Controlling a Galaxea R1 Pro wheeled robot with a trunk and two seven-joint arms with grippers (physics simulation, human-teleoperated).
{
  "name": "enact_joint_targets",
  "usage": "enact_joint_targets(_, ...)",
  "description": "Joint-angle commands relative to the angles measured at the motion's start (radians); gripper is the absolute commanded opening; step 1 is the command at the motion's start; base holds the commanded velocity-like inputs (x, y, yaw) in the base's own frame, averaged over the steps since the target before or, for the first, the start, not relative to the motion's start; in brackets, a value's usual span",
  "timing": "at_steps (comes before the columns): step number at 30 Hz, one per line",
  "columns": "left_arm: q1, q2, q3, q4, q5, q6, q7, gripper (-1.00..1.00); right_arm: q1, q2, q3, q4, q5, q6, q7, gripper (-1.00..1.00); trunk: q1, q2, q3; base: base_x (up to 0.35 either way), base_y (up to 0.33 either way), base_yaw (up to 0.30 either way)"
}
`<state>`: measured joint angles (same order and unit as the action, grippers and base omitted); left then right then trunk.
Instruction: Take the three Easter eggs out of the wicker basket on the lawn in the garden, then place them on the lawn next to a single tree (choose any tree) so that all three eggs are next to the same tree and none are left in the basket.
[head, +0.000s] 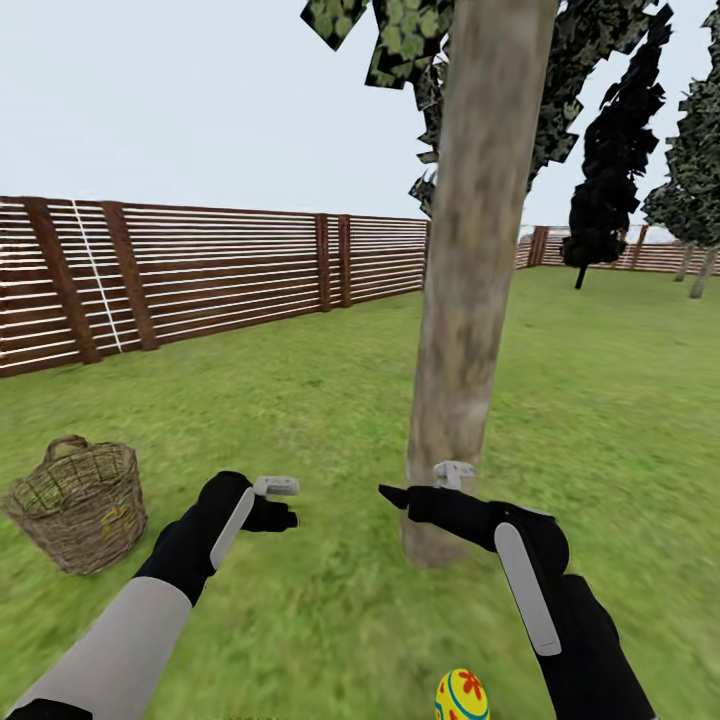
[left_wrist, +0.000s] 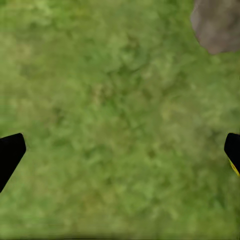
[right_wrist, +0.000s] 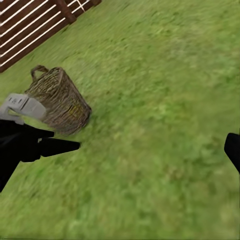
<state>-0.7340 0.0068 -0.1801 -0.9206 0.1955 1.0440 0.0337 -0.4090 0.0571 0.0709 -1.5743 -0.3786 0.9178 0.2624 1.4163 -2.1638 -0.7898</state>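
Wicker basket (head: 80, 505) — yellow glimpsed inside — on lawn (head: 330, 400).

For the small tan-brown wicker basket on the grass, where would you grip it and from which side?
Grip the arched handle of the small tan-brown wicker basket, coming down from above. The basket stands upright on the lawn, so the handle is the slim, exposed part at its top; the woven body looks too wide for the fingers.

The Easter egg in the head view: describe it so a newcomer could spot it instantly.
Start at the thick grey-brown trunk of the tree in the middle of the lawn. Come down to the bottom edge of the picture, between the two arms. There lies the Easter egg, bright yellow with a red flower and blue bands, the one vividly coloured thing on the green grass.
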Motion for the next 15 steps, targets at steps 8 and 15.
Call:
enact_joint_targets(8,-0.001,0.001,-0.002,0.0,0.005,0.003,0.003,1.0,-0.001,0.007,-0.001,0.001,0.009,0.004,0.008,1.0,-0.031,0.056,0.024,0.0,0.0,0.287)
enact_joint_targets(15,-0.001,0.001,-0.002,0.0,0.005,0.003,0.003,1.0,-0.001,0.014,-0.001,0.002,0.01,0.004,0.008,1.0,-0.058,0.105,0.046,0.0,0.0,0.286)
